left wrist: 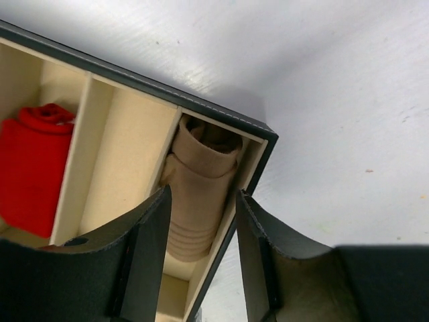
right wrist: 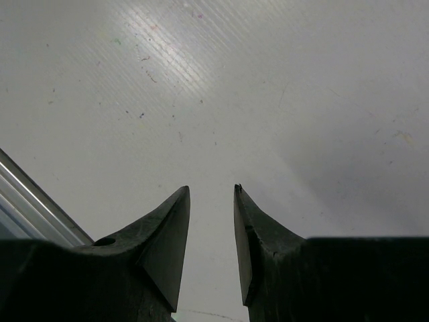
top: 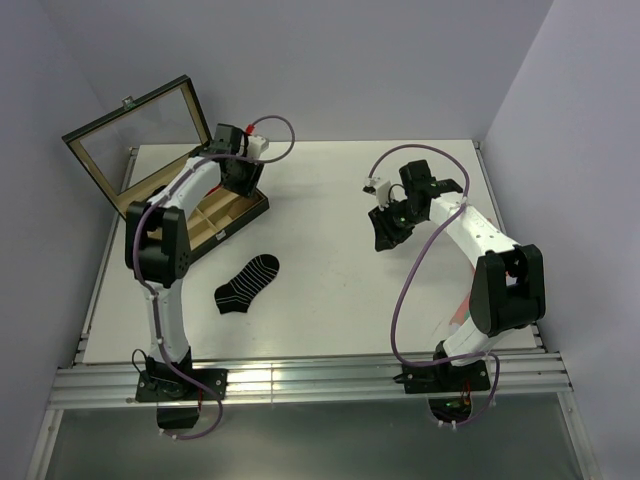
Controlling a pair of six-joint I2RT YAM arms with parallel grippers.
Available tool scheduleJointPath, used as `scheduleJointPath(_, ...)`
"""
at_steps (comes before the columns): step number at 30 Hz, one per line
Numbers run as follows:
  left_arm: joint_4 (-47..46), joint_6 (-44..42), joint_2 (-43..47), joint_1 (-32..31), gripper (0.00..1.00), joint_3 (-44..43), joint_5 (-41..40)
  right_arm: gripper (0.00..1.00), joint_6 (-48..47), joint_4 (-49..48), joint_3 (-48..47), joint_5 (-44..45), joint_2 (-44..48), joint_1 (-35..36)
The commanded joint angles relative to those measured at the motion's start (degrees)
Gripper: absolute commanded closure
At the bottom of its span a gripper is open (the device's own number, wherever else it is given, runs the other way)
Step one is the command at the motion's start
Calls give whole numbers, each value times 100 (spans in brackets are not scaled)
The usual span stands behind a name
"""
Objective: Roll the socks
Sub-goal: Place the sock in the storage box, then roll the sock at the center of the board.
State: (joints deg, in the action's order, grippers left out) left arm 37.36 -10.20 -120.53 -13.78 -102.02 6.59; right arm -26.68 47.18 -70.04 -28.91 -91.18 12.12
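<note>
The black sock with thin white stripes (top: 246, 284) lies flat on the white table, in front of the box. The tan-brown sock (left wrist: 201, 154) sits rolled in the end compartment of the divided box (left wrist: 221, 115); in the top view it is partly hidden under my left arm. My left gripper (left wrist: 203, 193) is open and empty just above that compartment, one finger over the sock and the other outside the box wall; it also shows in the top view (top: 238, 182). My right gripper (right wrist: 211, 189) is open and empty over bare table, and shows in the top view (top: 385, 232).
The dark box (top: 215, 215) stands at the back left with its glass lid (top: 140, 135) raised. A red rolled bundle (left wrist: 33, 174) fills another compartment. An aluminium rail (top: 300, 378) runs along the table's near edge. Grey walls close in both sides.
</note>
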Motion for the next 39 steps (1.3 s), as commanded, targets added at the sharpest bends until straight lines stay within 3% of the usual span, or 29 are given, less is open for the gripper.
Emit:
scheduleJointPath(1,-150,149,548,-2,52,-3,9,60,-57,-33,34,34,241,-17)
scheduleJointPath(9,-361,492,1118,-2,55,200,-535,59,-39,-68,-79,61,302,1)
scheduleJointPath(14,-651,1605,1918,-2,55,751,-1140,59,75,-366,-54,288,337,395)
scheduleJointPath(20,-897,2908,3745,-98,55,2007,-1906,59,303,-1016,201,535,504,1678)
scheduleJointPath(27,-1003,3691,6099,-151,52,3152,-1837,59,514,-1816,148,474,373,2944)
scheduleJointPath(34,-757,4078,6955,-160,51,3381,-1574,59,883,-3310,438,570,136,3894)
scheduleJointPath(39,-739,4254,7219,-169,52,3513,-1292,60,884,-4041,334,816,-611,4491)
